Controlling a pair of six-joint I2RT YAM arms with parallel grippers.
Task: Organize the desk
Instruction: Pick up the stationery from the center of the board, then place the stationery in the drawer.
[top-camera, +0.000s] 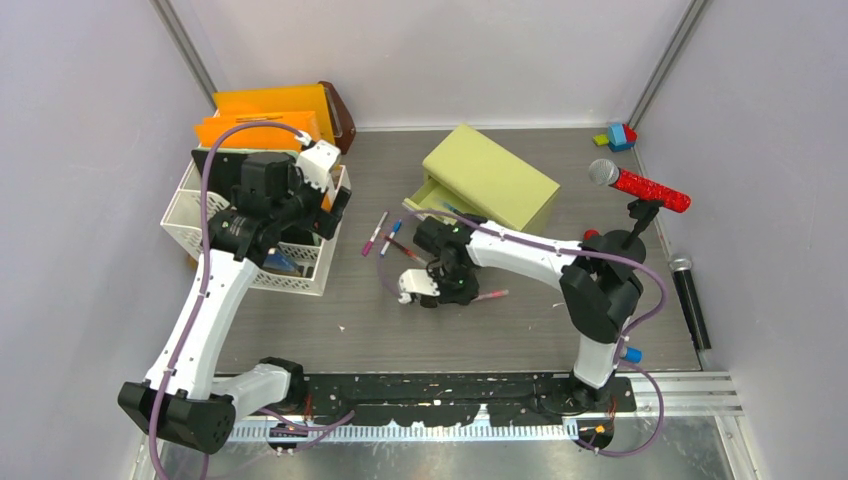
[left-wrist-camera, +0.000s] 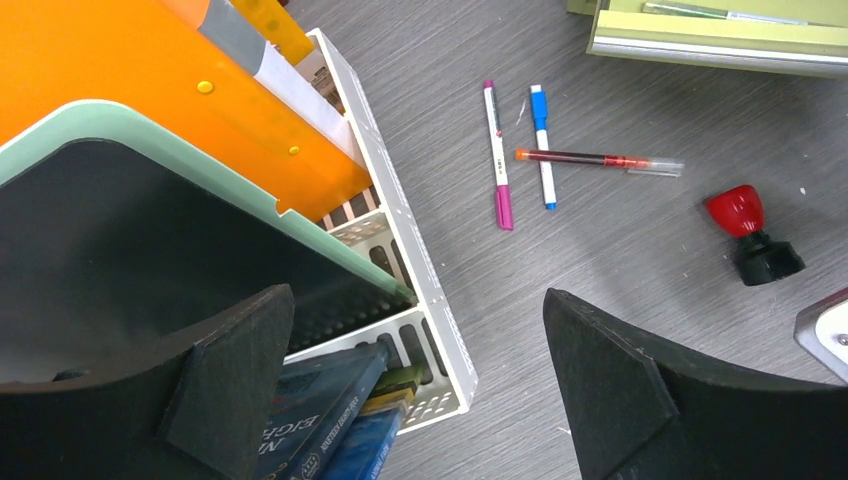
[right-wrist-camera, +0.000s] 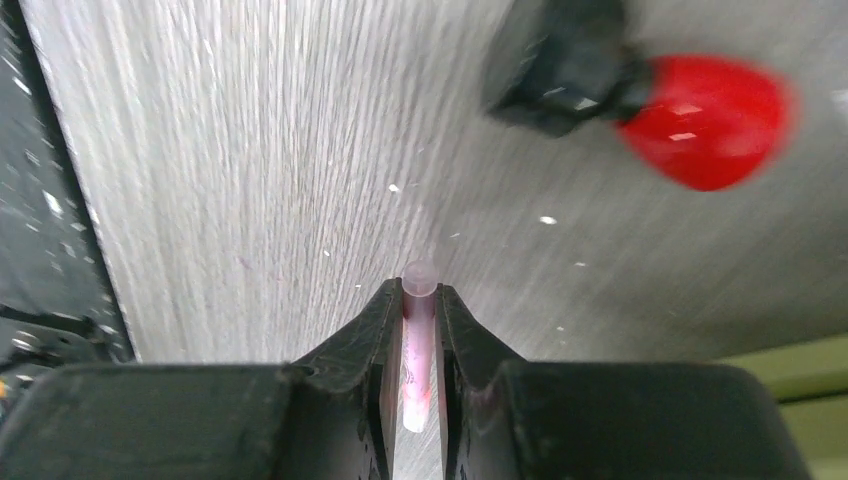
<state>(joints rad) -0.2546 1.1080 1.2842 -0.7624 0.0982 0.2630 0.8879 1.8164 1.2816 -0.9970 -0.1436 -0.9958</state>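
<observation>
The desk (top-camera: 520, 330) fills a booth with pale grey walls at 9, 12 and 3 o'clock. Its long axis runs from 9 to 3 o'clock, and the wood grain follows that axis. A black perforated rail (top-camera: 450, 385) lines the 6 o'clock edge.

The right gripper (right-wrist-camera: 418, 300), near desk centre, is clenched on a pink pen (right-wrist-camera: 418, 350) aligned with the grain. The left gripper (left-wrist-camera: 415, 300) hangs fully released over the 3 o'clock rim of the white basket (left-wrist-camera: 445, 330), at the desk's 9 o'clock side.

Bare surface lies between centre and the rail. The yellow-green cabinet (top-camera: 490, 180) occupies 12 o'clock.
</observation>
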